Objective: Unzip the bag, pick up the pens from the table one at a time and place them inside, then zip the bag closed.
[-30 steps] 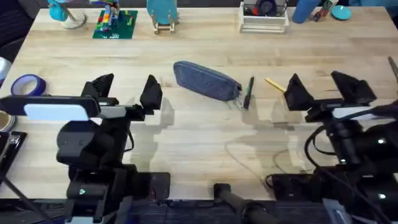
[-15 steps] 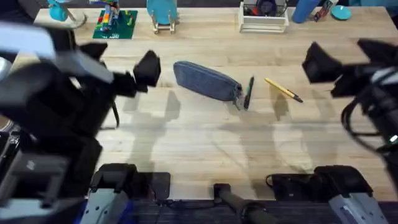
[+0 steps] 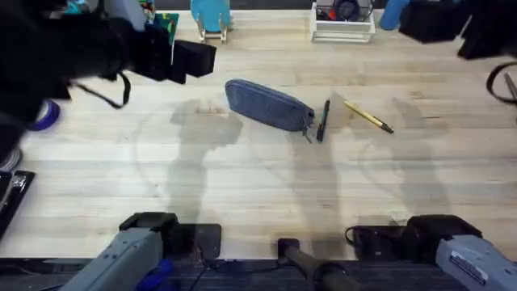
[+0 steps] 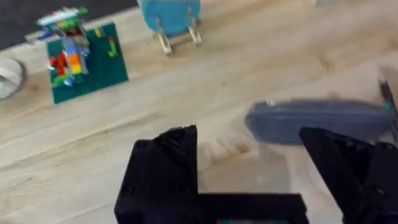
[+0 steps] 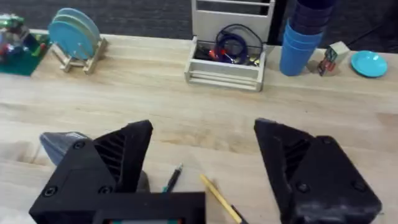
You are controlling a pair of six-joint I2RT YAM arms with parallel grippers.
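The blue-grey bag (image 3: 266, 105) lies zipped and slanted on the table (image 3: 258, 178), also seen as the bag (image 4: 317, 119) and the bag (image 5: 62, 143). A dark pen (image 3: 323, 120) rests by its right end, with a yellow pen (image 3: 368, 116) further right; the right wrist view has the dark pen (image 5: 173, 179) and yellow pen (image 5: 217, 196). My left gripper (image 3: 182, 56) hangs high, left of the bag, open and empty (image 4: 249, 134). My right gripper (image 3: 456, 24) is raised at the far right, open and empty (image 5: 204, 127).
Along the far edge stand a green brick plate (image 4: 81, 56), a blue plate rack (image 5: 74, 34), a white tray of cables (image 5: 227, 56), stacked blue cups (image 5: 305, 37) and a small blue dish (image 5: 368, 63). A tape roll (image 3: 44, 115) sits at the left.
Both arms have risen and swung toward the far side of the table, grippers still open. The bag and both pens have not moved.
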